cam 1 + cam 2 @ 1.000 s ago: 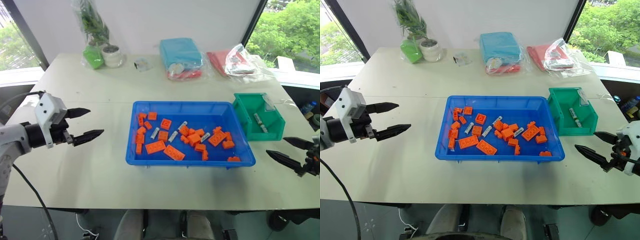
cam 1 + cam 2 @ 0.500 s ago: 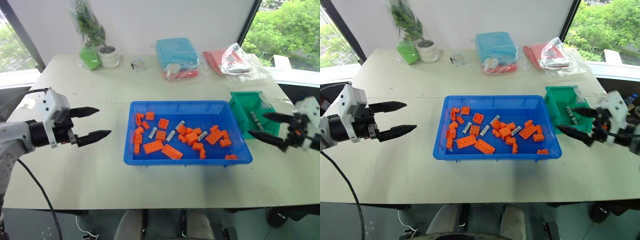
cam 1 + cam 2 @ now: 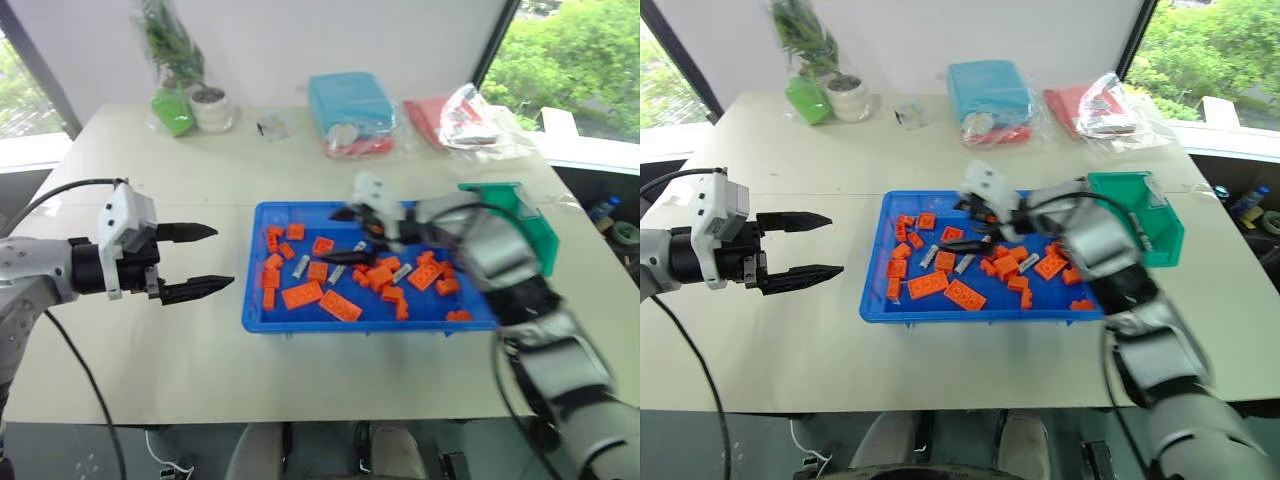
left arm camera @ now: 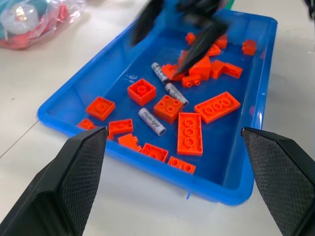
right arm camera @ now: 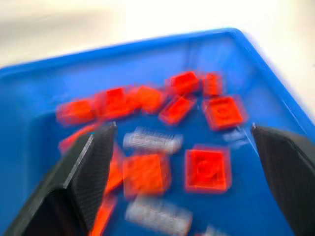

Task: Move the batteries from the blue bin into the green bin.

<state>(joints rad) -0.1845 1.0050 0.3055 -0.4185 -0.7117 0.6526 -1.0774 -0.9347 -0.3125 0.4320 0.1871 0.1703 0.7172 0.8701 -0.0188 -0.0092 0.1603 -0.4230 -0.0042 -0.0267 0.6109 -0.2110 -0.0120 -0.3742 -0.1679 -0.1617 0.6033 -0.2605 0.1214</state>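
right claw (image 3: 352, 228) open, empty, blurred | left claw (image 3: 205, 260) open, empty | batteries (image 4: 151, 121) half-hidden

Perhaps four batteries (image 4: 151, 121); roughly twenty bricks (image 4: 189, 133).

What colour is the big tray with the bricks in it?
Bright blue: the big shallow plastic tray shows best in the left wrist view.

Daylight is coming in thru windows behind, lighting the scene evenly w/ soft shadows. Right arm (image 3: 470, 240) is smearing w/ motion blur; right wrist view is blurring heavily.
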